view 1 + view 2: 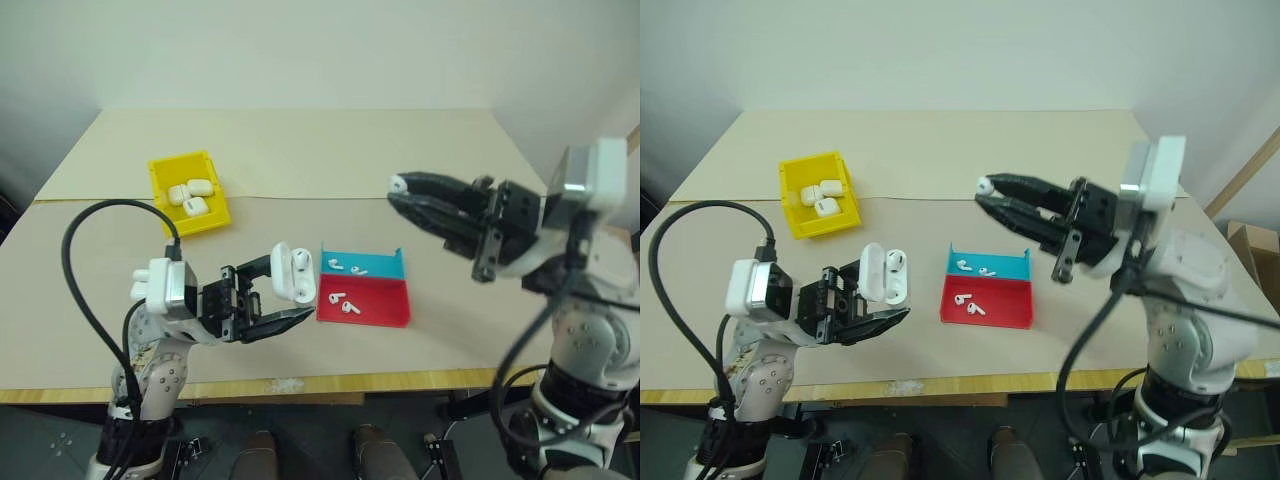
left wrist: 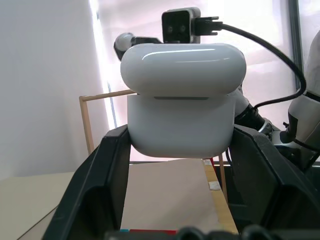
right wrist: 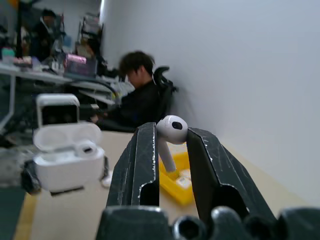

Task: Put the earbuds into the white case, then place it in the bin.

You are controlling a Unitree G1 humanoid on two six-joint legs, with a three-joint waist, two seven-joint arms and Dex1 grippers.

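Observation:
My left gripper (image 1: 278, 296) is shut on the white case (image 1: 291, 272), held up over the table with its lid flipped open; the case (image 2: 182, 105) sits between the black fingers. One earbud appears seated in the case (image 3: 70, 155). My right gripper (image 1: 396, 192) hangs raised at the right, pointing left toward the case, shut on a white earbud (image 1: 398, 183) whose head (image 3: 171, 131) sticks out above the fingertips. The yellow bin (image 1: 163, 180) stands at the far left of the table with three shut cases (image 1: 190, 196) in it.
A flat red-and-blue tray (image 1: 380, 300) lies just right of the held case, with loose earbuds (image 1: 340, 266) in the blue half and others (image 1: 343, 302) in the red half. A person (image 3: 137, 95) sits at a desk in the background. The beige table (image 1: 300, 150) stretches beyond.

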